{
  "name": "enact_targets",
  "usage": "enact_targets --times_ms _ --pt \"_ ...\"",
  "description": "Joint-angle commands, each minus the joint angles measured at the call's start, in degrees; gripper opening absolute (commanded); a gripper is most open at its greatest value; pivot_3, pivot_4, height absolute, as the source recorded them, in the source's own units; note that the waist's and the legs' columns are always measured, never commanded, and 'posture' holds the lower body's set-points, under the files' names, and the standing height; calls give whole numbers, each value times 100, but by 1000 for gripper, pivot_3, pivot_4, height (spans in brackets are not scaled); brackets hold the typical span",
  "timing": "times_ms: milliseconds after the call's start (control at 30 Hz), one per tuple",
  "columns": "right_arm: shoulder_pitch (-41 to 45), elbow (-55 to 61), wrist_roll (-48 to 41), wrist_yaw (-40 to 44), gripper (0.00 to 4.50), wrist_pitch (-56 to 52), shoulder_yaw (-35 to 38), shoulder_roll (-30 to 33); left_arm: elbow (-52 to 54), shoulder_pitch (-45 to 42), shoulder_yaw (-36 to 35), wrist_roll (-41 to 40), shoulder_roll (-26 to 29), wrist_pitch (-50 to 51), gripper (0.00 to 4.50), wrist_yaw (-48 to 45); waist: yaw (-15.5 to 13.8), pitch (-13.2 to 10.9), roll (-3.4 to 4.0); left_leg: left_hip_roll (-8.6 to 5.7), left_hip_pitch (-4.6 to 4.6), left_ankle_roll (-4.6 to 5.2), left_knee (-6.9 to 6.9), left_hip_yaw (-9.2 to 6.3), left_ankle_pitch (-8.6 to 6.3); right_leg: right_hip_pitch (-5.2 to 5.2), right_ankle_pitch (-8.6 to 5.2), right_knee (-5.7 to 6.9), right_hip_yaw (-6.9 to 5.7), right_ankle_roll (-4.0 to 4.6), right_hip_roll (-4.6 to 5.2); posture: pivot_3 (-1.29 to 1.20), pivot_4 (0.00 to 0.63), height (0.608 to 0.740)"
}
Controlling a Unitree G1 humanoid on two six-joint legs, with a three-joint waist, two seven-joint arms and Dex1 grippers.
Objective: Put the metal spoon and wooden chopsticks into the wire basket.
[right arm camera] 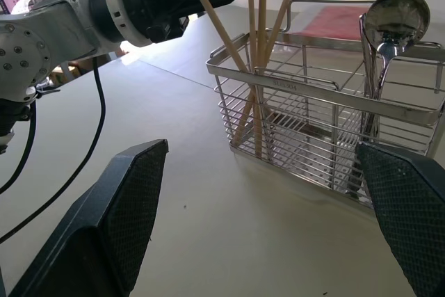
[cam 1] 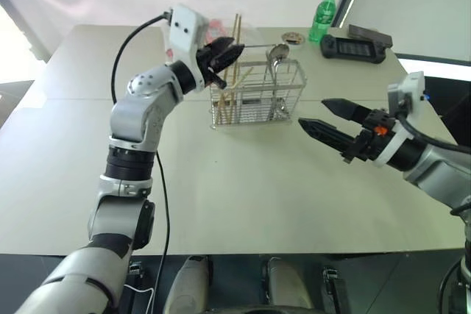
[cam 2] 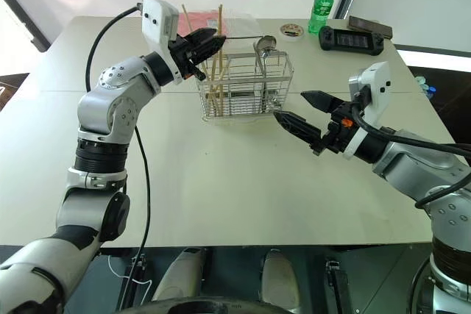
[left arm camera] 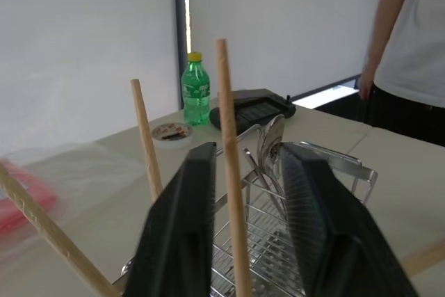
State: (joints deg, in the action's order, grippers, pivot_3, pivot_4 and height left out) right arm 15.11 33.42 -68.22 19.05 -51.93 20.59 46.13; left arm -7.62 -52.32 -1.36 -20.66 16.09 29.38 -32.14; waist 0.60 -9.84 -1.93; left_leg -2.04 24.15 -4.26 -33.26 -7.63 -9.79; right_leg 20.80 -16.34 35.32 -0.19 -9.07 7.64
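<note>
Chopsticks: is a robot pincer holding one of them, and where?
No, nothing is held. The left pincer stands open around the upper part of one chopstick, not squeezing it. The right pincer is open and empty.

Bright, even daylight from pale window blinds behind the table (cam 1: 243,204), soft shadows, close gripper fingers blurred.

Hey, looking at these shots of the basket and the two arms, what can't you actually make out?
- Left wrist view: whether the black fingers touch the pale wooden chopstick between them; the picture's lower edge cuts them off.
- Eye views: the shiny metal spoon's handle, lost among the silver wire basket's grid.
- Right wrist view: how many chopsticks stand there; they cross and overlap.
- Eye views: the round item beside the green bottle, too small.
</note>
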Motion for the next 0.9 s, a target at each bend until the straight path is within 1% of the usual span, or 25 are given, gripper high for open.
enact_targets --times_ms 33,67,133,167,233,333,400,467,500,533,600,700,767,900 --pt "136 17 6 49 4500 104 50 61 268 -277 -284 -170 -10 -112 3503 97 0 0 0 0 0 0 0 0 0 0 0 0 0 0 0 0 150 720" --pt "148 6 15 54 4500 104 37 54 257 -421 -425 -233 24 -113 3953 180 0 0 0 0 0 0 0 0 0 0 0 0 0 0 0 0 150 720" --pt "160 -5 33 64 4500 104 18 43 216 -661 -639 -323 117 -112 3953 299 1 -1 -2 0 2 0 0 -1 0 3 0 0 0 0 0 0 150 720" --pt "163 -7 41 69 4500 104 11 35 167 -822 -721 -325 272 -105 3953 259 1 -1 -2 0 3 0 0 -1 0 4 0 1 0 0 -1 0 150 720" --pt "169 -12 42 74 4500 101 7 20 58 -1147 -852 -457 741 87 3953 -103 30 -2 -1 0 3 0 0 -1 0 5 0 0 0 -1 -1 0 150 720" --pt "170 -28 63 90 4500 113 -12 13 -82 -1398 -860 -570 1290 233 3953 -579 43 3 8 1 -1 1 6 1 -1 7 -1 2 0 -1 -1 0 150 720" --pt "145 -85 122 160 4500 137 -11 28 61 -1241 -695 -715 2259 444 3953 -1826 48 3 12 1 -5 1 8 1 -1 4 -2 2 0 -1 -1 0 150 720" --pt "103 -175 281 292 4500 181 -5 81 344 -633 -431 -711 3360 342 3953 -3213 121 3 29 2 -6 1 14 6 -1 10 -2 2 4 0 -2 0 150 720" --pt "80 -216 389 377 4500 214 -6 113 460 -340 -364 -673 3708 164 3953 -3645 150 2 33 3 -11 1 19 11 -1 8 -2 2 8 2 -2 0 150 720" --pt "71 -272 489 458 4500 245 1 143 579 -31 -311 -689 4086 204 3953 -4016 153 1 36 4 -10 1 21 11 -1 10 -3 1 8 4 -2 0 150 720" --pt "105 -416 623 568 4500 290 36 170 793 522 -382 -747 4559 257 3953 -4423 119 0 34 6 -9 1 21 10 -1 10 -12 1 8 23 -2 0 150 720" --pt "224 -614 763 711 4500 341 31 189 1061 1207 -602 -709 4809 65 3953 -4556 17 -1 35 9 -4 1 16 10 -1 10 -11 -12 8 33 -1 0 150 720" --pt "298 -685 870 794 4500 378 -32 180 1265 1528 -761 -726 4798 60 3953 -4427 -20 -1 36 10 -2 1 16 10 -1 14 -11 -20 8 38 1 0 150 720" --pt "375 -812 1087 971 4500 389 -147 175 1710 1896 -1018 -871 4643 210 3953 -4058 -16 -1 35 10 17 1 15 10 -1 28 -12 -20 8 42 1 0 150 720"
